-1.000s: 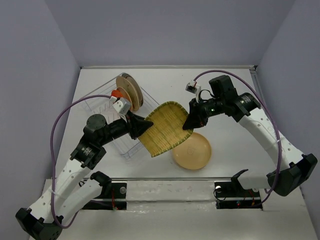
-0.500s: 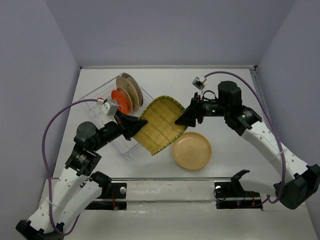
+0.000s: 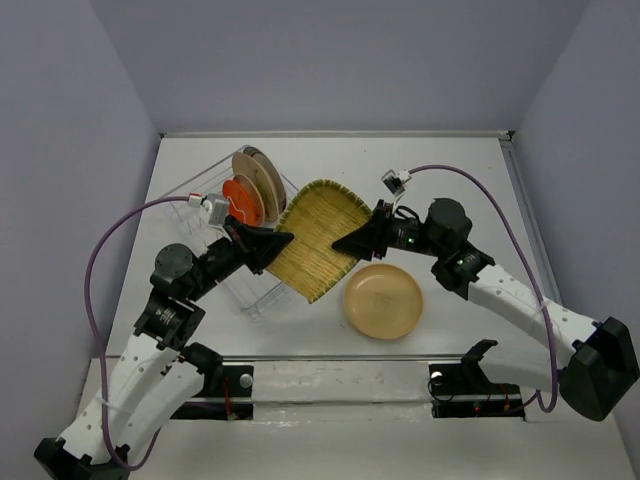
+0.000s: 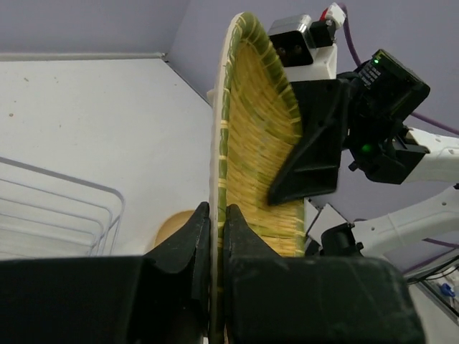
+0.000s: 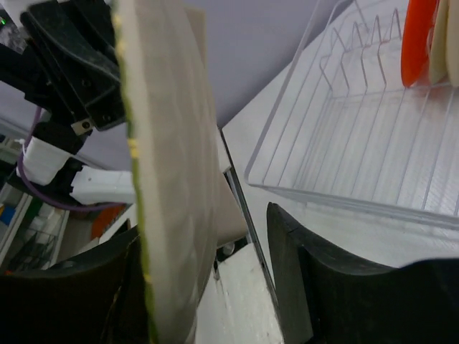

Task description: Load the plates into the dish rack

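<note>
The yellow ribbed plate (image 3: 316, 240) hangs tilted on edge above the table, just right of the dish rack (image 3: 205, 222). My left gripper (image 3: 283, 243) is shut on its left rim; the left wrist view shows the jaws (image 4: 213, 212) pinching the rim of the plate (image 4: 254, 136). My right gripper (image 3: 347, 240) is at the plate's right rim and open: in the right wrist view (image 5: 204, 229) the plate's pale underside (image 5: 172, 179) lies against one finger, with a wide gap to the other. A tan round plate (image 3: 256, 172) and the orange-red plate (image 3: 242, 199) stand in the rack's far end.
Another tan round plate (image 3: 383, 300) lies flat on the table at front right of the yellow plate. The rack's near slots (image 5: 373, 143) hold nothing. Purple walls close in the table on three sides.
Both grippers and the yellow plate have moved left toward the rack, and the plate stands more on edge. The right arm has lowered and reached further left.
</note>
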`<state>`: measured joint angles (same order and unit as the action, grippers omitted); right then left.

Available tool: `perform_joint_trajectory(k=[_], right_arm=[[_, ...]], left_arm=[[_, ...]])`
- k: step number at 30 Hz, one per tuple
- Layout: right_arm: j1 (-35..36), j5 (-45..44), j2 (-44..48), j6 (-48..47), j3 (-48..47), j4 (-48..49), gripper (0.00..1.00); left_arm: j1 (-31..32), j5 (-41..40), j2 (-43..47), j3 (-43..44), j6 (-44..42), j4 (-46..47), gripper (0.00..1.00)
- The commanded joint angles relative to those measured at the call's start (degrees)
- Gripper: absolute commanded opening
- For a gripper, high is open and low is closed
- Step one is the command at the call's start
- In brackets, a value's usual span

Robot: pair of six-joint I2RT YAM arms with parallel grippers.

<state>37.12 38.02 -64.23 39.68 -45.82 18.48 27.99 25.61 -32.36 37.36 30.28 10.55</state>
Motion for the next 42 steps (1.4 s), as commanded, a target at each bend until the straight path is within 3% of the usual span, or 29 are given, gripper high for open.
perform_joint_trajectory(k=[1,3,4,6,7,8,9,12,14,17,19,23,29,34,42], right_arm=[[1.19,-6.54,1.12,3.04,0.12,15.09,0.22],[2.68,-8.92,0.86,1.72,-0.93,13.87,0.07],[4.08,-11.97,0.60,0.50,-1.54,12.99,0.07],[5.41,-15.33,0.07,-0.65,-3.30,10.45,0.07],[6.89,-19.35,-0.46,-1.79,-5.83,7.13,0.07],[7.69,-22.00,-1.50,-2.50,-7.25,5.44,0.07],[8.57,-24.55,-2.30,-2.94,-10.22,2.38,0.07],[12.43,-33.69,-8.16,-4.78,-17.68,-2.72,0.07],[14.98,-43.93,-12.39,-6.10,-22.71,-6.51,0.07],[20.52,-59.34,-21.71,-8.90,-34.13,-12.75,0.07],[23.68,-68.81,-29.06,-10.58,-40.19,-16.27,0.07],[25.88,-78.94,-40.41,-14.19,-55.91,-20.48,0.07],[28.61,-90.12,-56.49,-22.16,-71.83,-20.77,0.07],[29.15,-93.57,-66.63,-27.28,-85.98,-20.77,0.07],[29.15,-95.59,-74.72,-32.11,-95.06,-20.50,0.07]], left_arm=[[-0.21,0.76,0.37,2.45,1.98,6.87,0.06],[-0.21,-0.20,0.02,4.02,1.10,5.63,0.15],[-0.13,-1.42,-0.07,5.60,-0.73,2.93,0.36],[-0.30,-8.00,-0.07,7.62,-3.90,-1.03,0.62],[-0.30,-11.25,0.19,9.90,-5.57,-5.06,0.90],[-0.30,-15.19,0.45,11.14,-7.50,-6.84,0.99],[-0.30,-25.15,1.06,12.72,-10.74,-8.68,0.99],[-0.22,-41.97,3.95,17.03,-14.88,-10.37,0.99],[-0.13,-48.94,5.55,18.44,-16.48,-10.19,0.99],[0.66,-53.01,8.71,15.65,-17.62,-9.23,0.99],[0.93,-53.73,10.91,13.27,-17.98,-8.09,0.99],[1.45,-54.61,13.89,9.75,-17.80,-6.86,0.99],[2.68,-54.88,17.33,7.03,-18.76,-4.31,0.99],[3.13,-54.43,19.35,6.41,-19.12,-3.69,0.99],[3.56,-53.73,20.41,6.05,-20.09,-3.16,0.99]])
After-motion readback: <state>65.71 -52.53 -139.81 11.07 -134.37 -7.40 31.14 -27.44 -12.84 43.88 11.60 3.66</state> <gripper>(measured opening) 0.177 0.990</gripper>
